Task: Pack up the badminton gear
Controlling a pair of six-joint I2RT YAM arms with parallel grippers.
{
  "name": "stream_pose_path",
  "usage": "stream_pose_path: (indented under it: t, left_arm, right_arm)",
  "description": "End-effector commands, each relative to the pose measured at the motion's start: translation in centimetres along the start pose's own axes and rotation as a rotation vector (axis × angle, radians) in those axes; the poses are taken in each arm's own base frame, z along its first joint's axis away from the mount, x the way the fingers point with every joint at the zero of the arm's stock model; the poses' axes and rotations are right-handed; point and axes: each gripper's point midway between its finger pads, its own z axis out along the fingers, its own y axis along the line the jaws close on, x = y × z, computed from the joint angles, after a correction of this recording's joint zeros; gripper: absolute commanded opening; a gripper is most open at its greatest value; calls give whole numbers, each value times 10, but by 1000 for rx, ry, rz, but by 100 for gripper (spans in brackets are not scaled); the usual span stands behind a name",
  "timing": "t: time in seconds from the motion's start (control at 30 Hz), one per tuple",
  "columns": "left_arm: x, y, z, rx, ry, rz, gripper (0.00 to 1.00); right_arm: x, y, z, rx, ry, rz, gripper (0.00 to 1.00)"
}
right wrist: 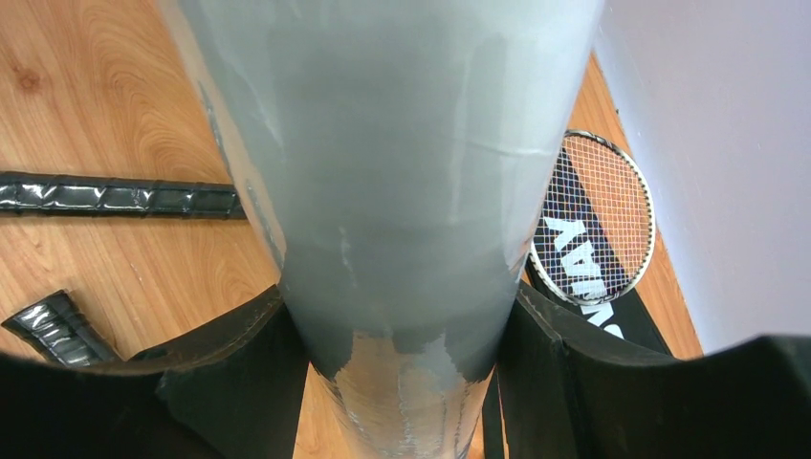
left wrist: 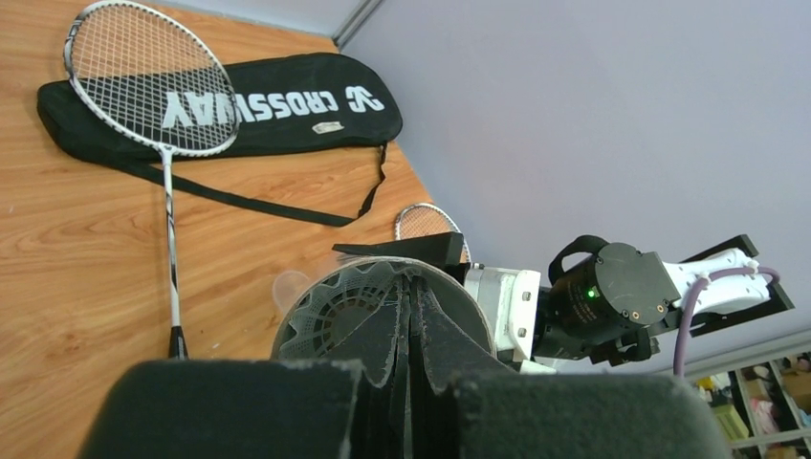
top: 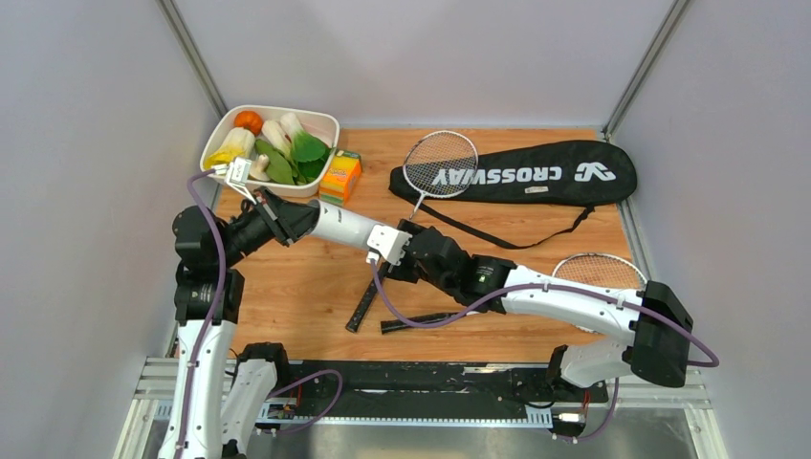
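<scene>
Your left gripper (left wrist: 409, 306) is shut and empty, with the white shuttlecock just beyond it; the long white tube (right wrist: 402, 191) (clamped in your right gripper (right wrist: 402, 406)) lies end-on just ahead.

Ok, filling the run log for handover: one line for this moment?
left gripper shut and empty | right gripper holding white tube | one racket head on bag | other racket lying far right

black bag (top: 574, 187), white CROSSWAY lettering, logo beside
</scene>
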Motion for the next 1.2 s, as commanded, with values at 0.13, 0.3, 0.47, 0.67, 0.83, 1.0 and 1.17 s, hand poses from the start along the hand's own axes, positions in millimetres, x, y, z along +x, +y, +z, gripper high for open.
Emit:
stream_pose_path:
  t: [0.13,0.3,0.47,0.67,0.83,1.0,1.17]
  left_arm:
    - [0,-5,-1,-8,27,47,37]
    - [-15,-17,-10,-58,1,145,57]
    - [-31,-37,-18,-72,-36,210,66]
    - [-47,-43,-25,-131,-65,291,67]
    - [-52,-44,-30,-165,-64,365,68]
    - [-37,-30,-23,-145,-12,323,68]
    - [-10,14,-12,-217,58,271,67]
  right_arm:
    - [-52,-19,-7,58,-176,95,54]
    - [-43,-26,-10,74,-165,137,55]
    - [-35,-28,-13,70,-163,158,55]
    - [-26,-36,-18,81,-160,204,55]
    - [-15,-56,-26,110,-156,297,54]
    - [-14,-89,-46,183,-192,424,54]
    - [-15,-120,-80,292,-212,544,54]
